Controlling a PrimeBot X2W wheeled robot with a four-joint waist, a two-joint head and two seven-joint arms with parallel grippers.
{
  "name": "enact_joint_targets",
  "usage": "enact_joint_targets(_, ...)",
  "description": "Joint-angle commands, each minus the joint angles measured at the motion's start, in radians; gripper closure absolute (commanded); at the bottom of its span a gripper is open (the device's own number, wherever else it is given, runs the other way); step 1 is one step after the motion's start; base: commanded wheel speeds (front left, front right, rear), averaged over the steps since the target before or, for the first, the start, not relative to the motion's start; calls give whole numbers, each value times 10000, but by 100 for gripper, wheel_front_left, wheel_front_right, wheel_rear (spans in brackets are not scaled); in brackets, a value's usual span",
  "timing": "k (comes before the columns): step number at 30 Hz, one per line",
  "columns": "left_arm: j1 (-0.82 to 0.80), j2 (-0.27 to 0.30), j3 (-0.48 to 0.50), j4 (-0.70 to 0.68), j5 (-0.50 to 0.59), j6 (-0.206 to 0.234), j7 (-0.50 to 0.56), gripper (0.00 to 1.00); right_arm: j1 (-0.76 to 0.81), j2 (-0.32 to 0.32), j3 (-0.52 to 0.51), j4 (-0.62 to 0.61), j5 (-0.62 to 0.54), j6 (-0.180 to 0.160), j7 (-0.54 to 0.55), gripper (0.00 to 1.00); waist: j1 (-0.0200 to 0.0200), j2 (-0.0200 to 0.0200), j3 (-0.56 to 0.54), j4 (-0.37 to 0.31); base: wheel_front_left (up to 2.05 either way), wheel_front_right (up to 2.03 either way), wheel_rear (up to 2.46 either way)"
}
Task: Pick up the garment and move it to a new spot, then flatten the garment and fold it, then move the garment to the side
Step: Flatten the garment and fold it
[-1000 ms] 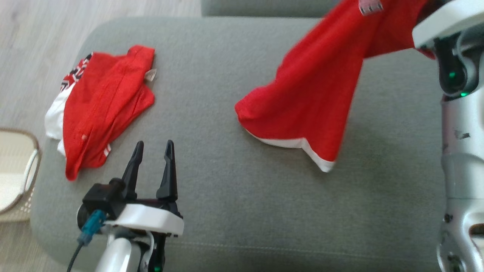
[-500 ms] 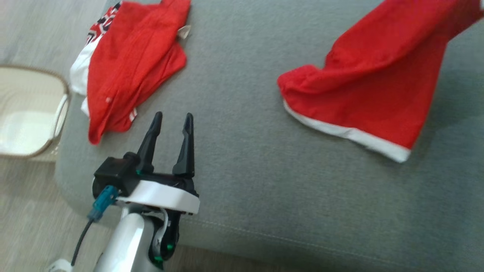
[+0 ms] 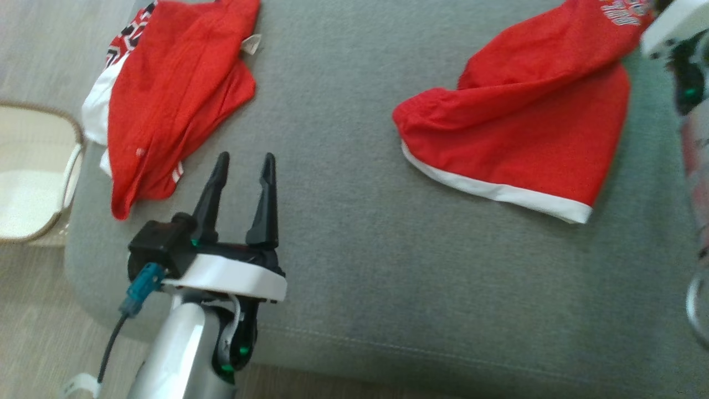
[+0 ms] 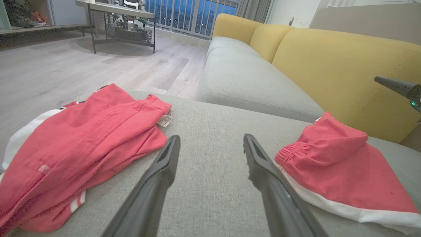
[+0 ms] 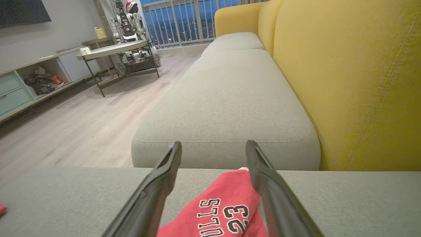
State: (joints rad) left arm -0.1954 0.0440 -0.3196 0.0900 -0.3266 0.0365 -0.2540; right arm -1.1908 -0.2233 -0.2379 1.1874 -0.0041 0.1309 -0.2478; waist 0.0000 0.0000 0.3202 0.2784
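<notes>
The garment (image 3: 520, 138) is a pair of red shorts with a white hem, lying loosely bunched on the right of the grey cushion (image 3: 354, 266). Its printed upper end (image 5: 223, 210) lies under and between the spread fingers of my right gripper (image 5: 213, 145), which is open and holds nothing. That arm's pale wrist (image 3: 673, 27) is at the top right of the head view. My left gripper (image 3: 245, 159) hovers open and empty over the cushion's front left, well apart from the garment (image 4: 345, 171); its tips (image 4: 211, 140) point across bare cushion.
A second red and white garment (image 3: 166, 94) lies crumpled at the cushion's left end. A pale basket (image 3: 33, 172) stands on the floor beyond the left edge. A yellow backrest (image 5: 345, 82) rises behind the garment. Another grey seat (image 5: 230, 98) extends further along.
The garment hung from my shut right gripper a second ago; the gripper has opened and the garment has dropped flat onto the cushion. The head camera has shifted; my left gripper stayed open.
</notes>
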Motion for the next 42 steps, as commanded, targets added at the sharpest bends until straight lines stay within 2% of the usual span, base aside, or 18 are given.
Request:
enact_joint_targets(1, -216, 62, 486, -290, 128, 21, -78, 0, 71, 421, 350, -345, 112, -2, -112, 0, 0, 0, -381, -413, 0, 0, 0)
enact_joint_targets(4, -69, 62, 685, -266, 198, -11, -78, 0, 434, 789, 773, -812, 607, -2, -131, 0, 0, 0, -844, -864, 0, 0, 0)
enact_joint_targets(8, 237, 62, 971, -246, 280, -45, -78, 0, 1444, 1106, 1555, -2193, 1596, -2, -136, 0, 0, 0, -1493, -1541, 0, 0, 0)
enact_joint_targets(9, 237, 62, 971, -246, 280, -45, -78, 0, 1444, 1106, 1555, -2193, 1596, -2, -136, 0, 0, 0, -1493, -1541, 0, 0, 0)
enact_joint_targets(16, 672, 62, 1383, -265, 316, -56, -78, 0, 4118, 1183, 2672, -5454, 3446, -2, -138, 0, 0, 0, -2185, -2686, 0, 0, 0)
enact_joint_targets(20, 744, 62, 1542, -241, 381, -79, -78, 0, 5783, 1118, 2994, -7118, 3637, -2, -138, 0, 0, 0, -2272, -3213, 0, 0, 0)
enact_joint_targets(25, 751, 62, 1680, -80, 398, -74, -78, 0, 7694, 1460, 2803, -8713, 3713, -2, -138, 0, 0, 0, -2194, -3675, 0, 0, 0)
enact_joint_targets(31, 560, 62, 1843, 504, 725, -52, -78, 0, 8957, 1716, 2855, -9764, 3852, -2, -139, 0, 0, 0, -1841, -4172, 0, 0, 0)
enact_joint_targets(34, 211, 132, 1922, 1244, 1161, -238, -78, 0, 9064, 1726, 3085, -10211, 4441, -2, -139, 0, 0, 0, -1555, -4484, 0, 0, 0)
enact_joint_targets(38, -352, 400, 1889, 2486, 1544, -329, -78, 0, 9045, 1728, 3228, -10463, 4620, -2, -139, 0, 0, 0, -1314, -4757, 0, 0, 0)
enact_joint_targets(42, -1046, 528, 1806, 3491, 1560, -670, -78, 0, 9021, 1729, 3229, -10600, 4675, -2, -139, 0, 0, 0, -1078, -4932, 0, 0, 0)
